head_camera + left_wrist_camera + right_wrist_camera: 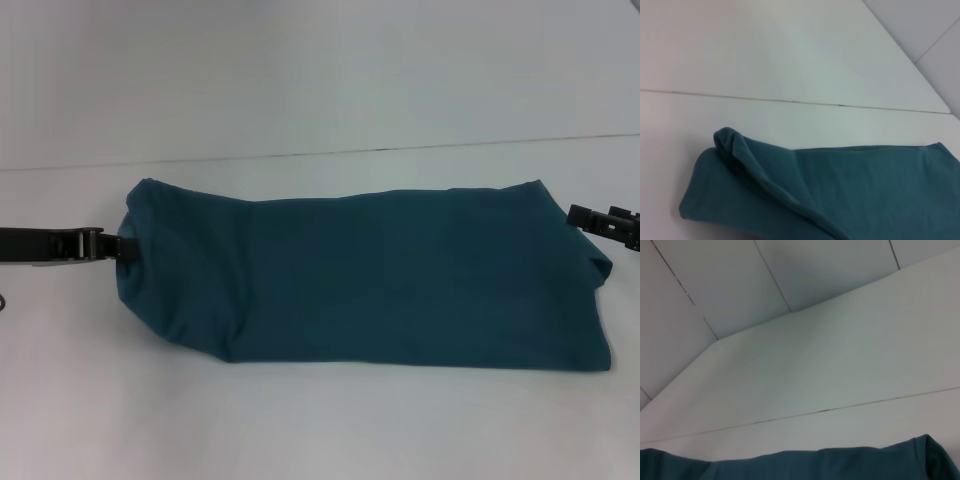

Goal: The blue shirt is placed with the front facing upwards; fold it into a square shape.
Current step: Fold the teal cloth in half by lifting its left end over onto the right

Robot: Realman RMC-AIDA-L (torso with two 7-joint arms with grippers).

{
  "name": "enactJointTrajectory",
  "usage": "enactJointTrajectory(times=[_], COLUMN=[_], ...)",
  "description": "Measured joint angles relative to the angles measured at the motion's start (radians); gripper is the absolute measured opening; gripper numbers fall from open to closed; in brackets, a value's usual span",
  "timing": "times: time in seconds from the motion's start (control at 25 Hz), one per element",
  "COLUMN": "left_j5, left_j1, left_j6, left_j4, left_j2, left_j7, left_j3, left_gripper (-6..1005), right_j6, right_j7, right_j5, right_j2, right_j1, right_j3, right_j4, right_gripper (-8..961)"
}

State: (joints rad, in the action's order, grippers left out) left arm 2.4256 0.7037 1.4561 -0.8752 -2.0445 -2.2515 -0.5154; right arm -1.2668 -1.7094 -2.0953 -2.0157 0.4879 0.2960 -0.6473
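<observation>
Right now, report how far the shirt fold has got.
Done: the blue shirt lies as a long plain band, no lettering showing. In hand: the left claw is at its left end and the right claw is open and empty by its right end. Left: fold that band into a square.

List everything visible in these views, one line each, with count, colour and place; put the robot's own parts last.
blue shirt: one, dark teal-blue, folded into a long band lying across the middle of the table, plain side up, no lettering showing.
table: one, white, under the shirt, with a thin dark seam running across behind it.
left claw: one, black, at the shirt's left end, touching the fabric edge.
right claw: one, black, at the shirt's right end near its far corner.
</observation>
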Motion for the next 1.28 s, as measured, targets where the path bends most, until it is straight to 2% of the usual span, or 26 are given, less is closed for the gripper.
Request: enactJointTrajectory(times=[0.24,0.44,0.6,0.84,0.96,1.0,1.04,1.16,1.28], left_j5=[-0.012,-0.081,-0.185,-0.396,-0.458,-0.492,-0.492,-0.526,-0.535], left_j1=[0.003,0.010,0.014,0.027,0.039,0.047,0.047,0.064,0.083], left_j6=[-0.019,-0.012,0.015,0.148,0.177,0.178,0.178,0.155,0.135], left_j4=[0.015,0.033,0.056,0.064,0.065,0.066,0.066,0.071,0.075], left_j2=[-0.007,-0.011,-0.011,-0.019,-0.035,-0.052,-0.052,-0.079,-0.094], left_j7=[0.001,0.014,0.040,0.095,0.106,0.107,0.107,0.113,0.119], left_j3=[-0.005,-0.024,-0.034,-0.036,-0.045,-0.065,-0.065,-0.107,-0.128], left_gripper=[26,27,28,30,30,31,31,32,33], right_j6=[0.001,0.007,0.012,0.029,0.041,0.042,0.050,0.062,0.070], right_j7=[0.019,0.039,0.059,0.143,0.208,0.228,0.262,0.293,0.323], right_j5=[-0.001,-0.003,-0.004,-0.001,0.000,0.000,0.000,-0.001,-0.002], right_j2=[-0.006,-0.012,-0.025,-0.051,-0.067,-0.069,-0.071,-0.071,-0.071], right_j1=[0.009,0.015,0.017,0.017,0.022,0.026,0.037,0.052,0.068], right_j3=[0.000,0.013,0.018,0.020,0.023,0.024,0.026,0.030,0.046], right_j4=[0.014,0.029,0.033,0.073,0.100,0.114,0.150,0.189,0.228], right_gripper=[779,776,773,769,767,767,766,764,762])
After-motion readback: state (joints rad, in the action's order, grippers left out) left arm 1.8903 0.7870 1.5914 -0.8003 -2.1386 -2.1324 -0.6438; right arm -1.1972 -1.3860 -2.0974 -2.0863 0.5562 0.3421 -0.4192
